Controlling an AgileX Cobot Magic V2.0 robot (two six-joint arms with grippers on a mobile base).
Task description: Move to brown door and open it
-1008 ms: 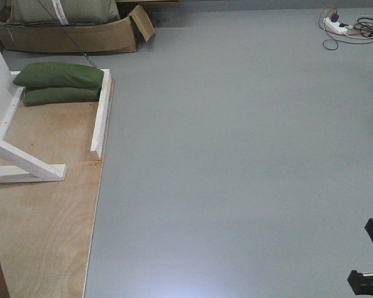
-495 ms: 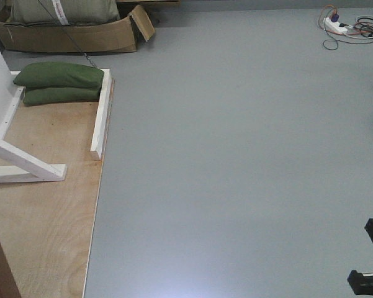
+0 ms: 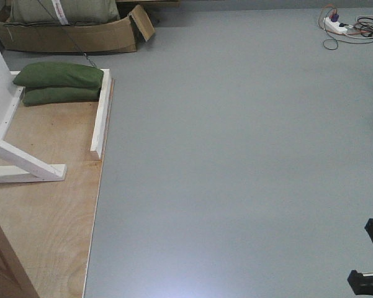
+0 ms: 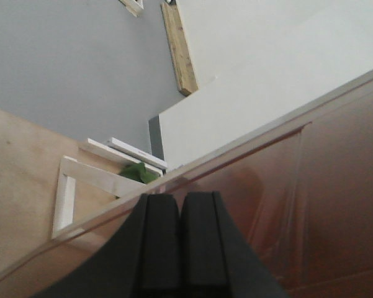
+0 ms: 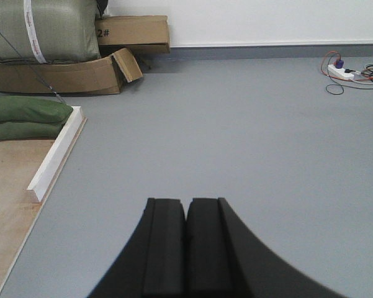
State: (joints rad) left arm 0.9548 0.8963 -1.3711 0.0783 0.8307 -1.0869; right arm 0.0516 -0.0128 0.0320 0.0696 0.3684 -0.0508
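1. Only the left wrist view gives us the door broadly. Its glossy reddish-brown face with recessed moulding fills the lower right, under a white wall.
2. There the left gripper sits close to the door's edge, jaws pressed together on nothing. We cannot tell whether it touches the wood.
3. Past that edge we see a white brace and a bit of green sandbags.
4. The front view catches only a corner of the door at bottom left, over the plywood. It also lays out the rest: the brace, two stacked sandbags, a box behind them, and a power strip far right on the grey floor.
5. The right wrist view faces along the floor toward the box, sandbags and power strip. The right gripper has its jaws closed and empty.
6. A second ago the door was a bare sliver in the front view. It has since widened into a clear wedge, while everything else lies as it did.
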